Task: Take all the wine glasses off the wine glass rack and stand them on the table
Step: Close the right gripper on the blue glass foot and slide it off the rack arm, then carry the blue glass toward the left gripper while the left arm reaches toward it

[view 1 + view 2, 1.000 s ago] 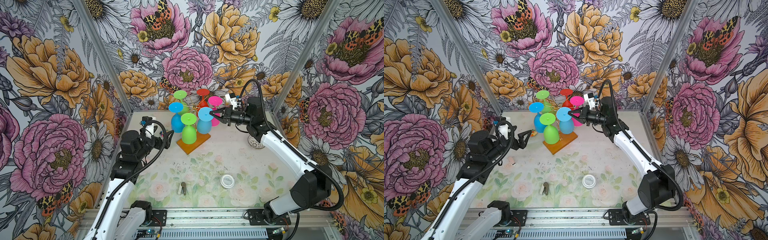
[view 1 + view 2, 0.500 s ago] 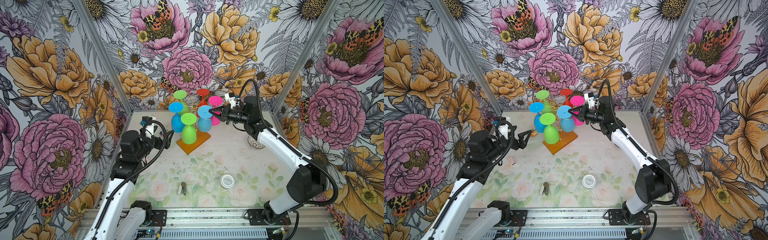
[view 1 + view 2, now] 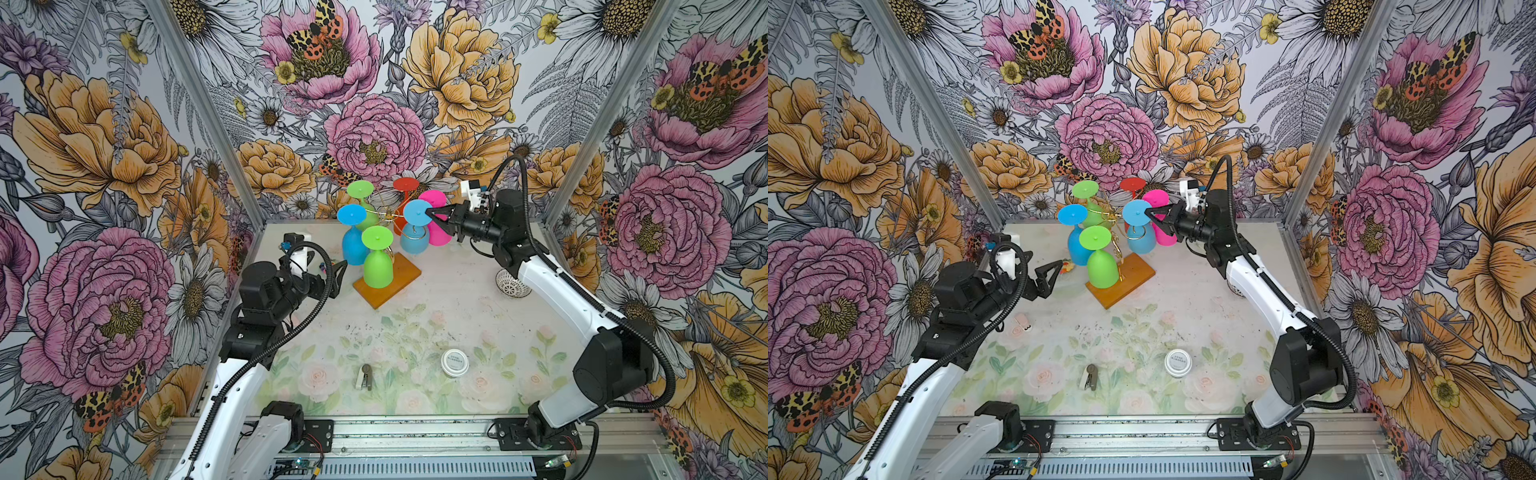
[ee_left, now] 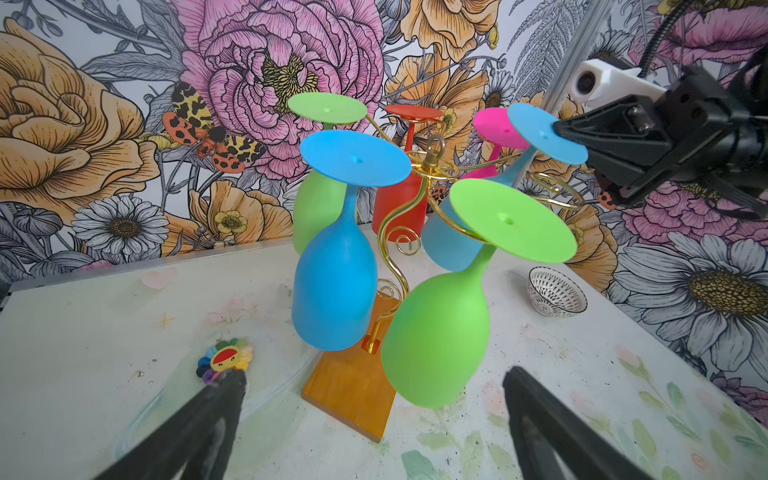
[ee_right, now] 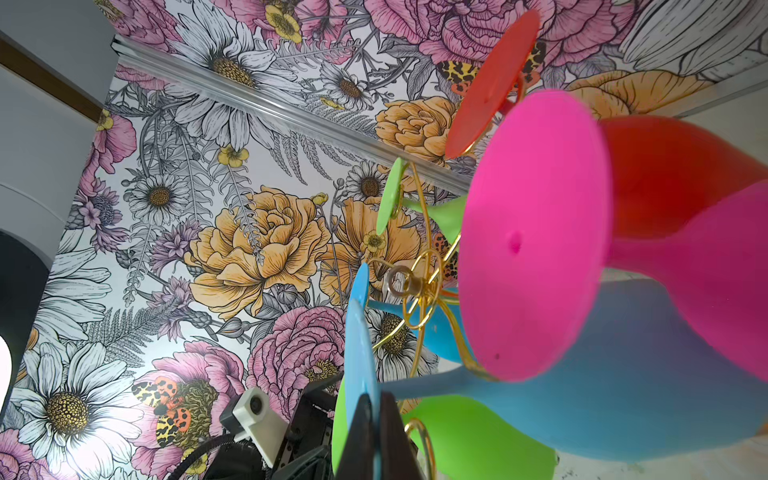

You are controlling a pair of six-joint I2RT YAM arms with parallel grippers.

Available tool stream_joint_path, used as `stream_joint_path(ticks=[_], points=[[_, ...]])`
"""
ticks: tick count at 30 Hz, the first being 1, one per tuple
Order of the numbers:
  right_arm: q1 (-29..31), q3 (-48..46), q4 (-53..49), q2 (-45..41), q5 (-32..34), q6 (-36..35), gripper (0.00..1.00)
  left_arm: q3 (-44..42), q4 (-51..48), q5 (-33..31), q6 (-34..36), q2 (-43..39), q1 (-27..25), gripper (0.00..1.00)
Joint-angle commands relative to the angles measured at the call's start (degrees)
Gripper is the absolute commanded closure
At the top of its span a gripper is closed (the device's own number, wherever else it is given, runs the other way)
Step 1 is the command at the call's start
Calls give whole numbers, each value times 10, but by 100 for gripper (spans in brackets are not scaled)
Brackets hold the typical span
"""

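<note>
The wine glass rack is gold wire on an orange-brown wooden base at the back middle of the table. Several coloured glasses hang from it bowl down. My right gripper is shut on the edge of the round foot of the light blue wine glass, whose stem still sits in a wire arm. The right wrist view shows the dark fingers pinching that foot edge-on. My left gripper stands open and empty, left of the rack, facing a green glass and the base.
A small patterned bowl sits under my right forearm near the right wall. A white round lid and a small stapler-like thing lie toward the front. A colourful flower toy lies by my left fingers.
My right gripper has moved a little toward the back with the light blue glass's foot in it, tilting that glass on its arm. The left arm has stayed put.
</note>
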Motion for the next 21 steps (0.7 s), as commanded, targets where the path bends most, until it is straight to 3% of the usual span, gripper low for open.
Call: stream_joint_path(ticks=[1, 12, 21], points=[[-5, -18, 26, -28, 8, 3, 100, -4, 0, -6, 10, -6, -4, 1], [-14, -64, 30, -76, -3, 0, 100, 31, -36, 42, -11, -13, -4, 1], [-19, -96, 14, -112, -25, -28, 100, 79, -80, 107, -78, -6, -6, 1]])
